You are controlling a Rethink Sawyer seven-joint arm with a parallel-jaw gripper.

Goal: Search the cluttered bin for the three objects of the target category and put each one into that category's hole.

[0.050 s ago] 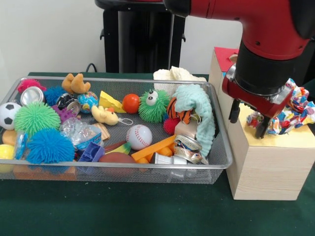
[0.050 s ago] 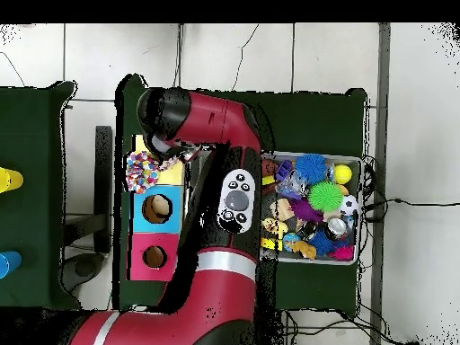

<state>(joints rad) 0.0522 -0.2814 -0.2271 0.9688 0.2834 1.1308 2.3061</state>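
Reaching: the red and black arm [image 1: 256, 29] bends down from twelve o'clock over the wooden box [image 1: 266, 164], its gripper [image 1: 247, 118] just above the box's yellow top
Jaws: two dark fingers [image 1: 234, 111] point down, spread apart, with nothing between them
Task's thing: a multicoloured fabric scrunchie [image 1: 290, 115], crumpled and ruffled, lies on the yellow section, at three o'clock of the gripper, close beside it
Box: pale wood sides; overhead, three coloured sections in a row, yellow, blue [image 2: 157, 208] and pink [image 2: 154, 257], with one round hole showing in each of the blue and pink
Bin: one wire mesh tray [image 1: 216, 147], silver, rectangular, at nine o'clock of the box
Spiky balls: two blue, two green [image 1: 36, 118], one pink, rubbery
Smooth balls: one baseball [image 1: 139, 136], one soccer ball [image 1: 8, 114], one orange ball [image 1: 131, 103]
Cloth: one teal fuzzy cloth [image 1: 199, 110] draped over clutter
Cans: two crushed metal cans [image 1: 189, 147]
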